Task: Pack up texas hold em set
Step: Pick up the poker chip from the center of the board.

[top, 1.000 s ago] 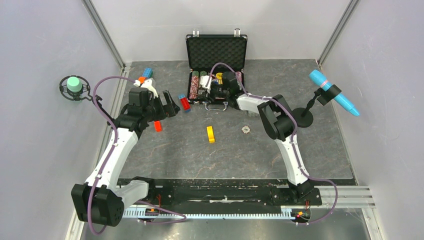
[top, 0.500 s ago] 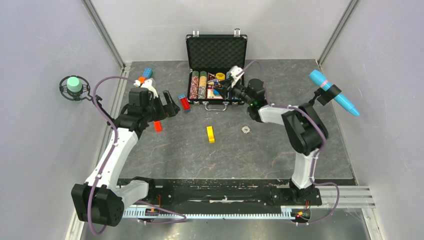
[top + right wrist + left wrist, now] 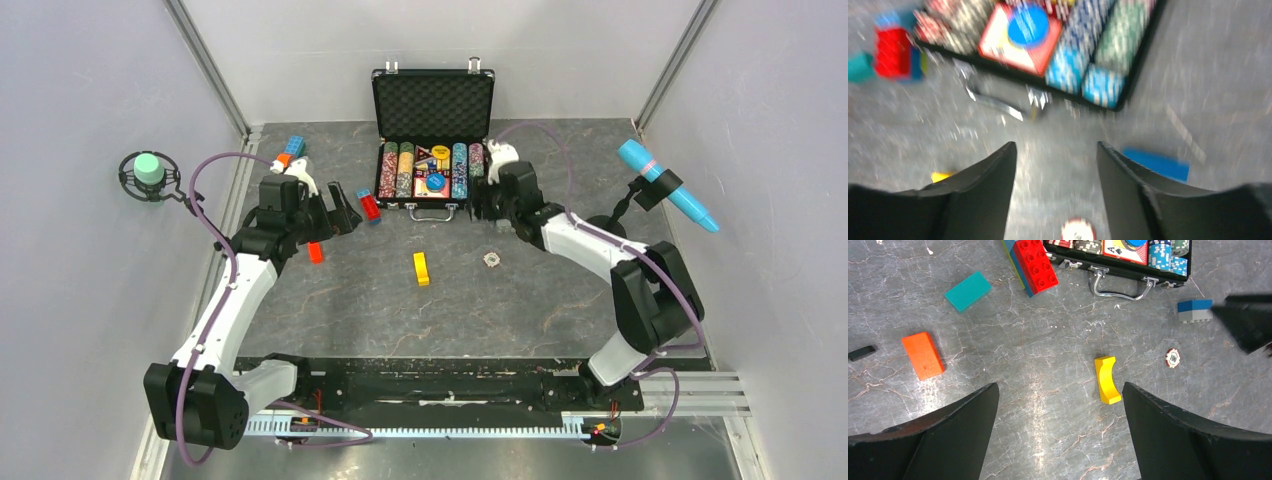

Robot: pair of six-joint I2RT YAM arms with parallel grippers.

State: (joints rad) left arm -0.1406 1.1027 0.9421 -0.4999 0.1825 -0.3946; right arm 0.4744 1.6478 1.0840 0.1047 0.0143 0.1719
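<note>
Since the loose chip (image 3: 492,260) lies flat on the desk (image 3: 350,300), near the right front corner of the open case (image 3: 433,100), the grasp should, I judge, drop straight down, fingers straddling the chip and closing low on its rim. The right claw (image 3: 1055,145), fingers apart and empty, hangs beyond it; the blurred wrist view shows the chip nearer the wrist than the tips. The left claw (image 3: 1060,386) gapes wide, empty, to the left of the yellow block (image 3: 1108,380).
</note>
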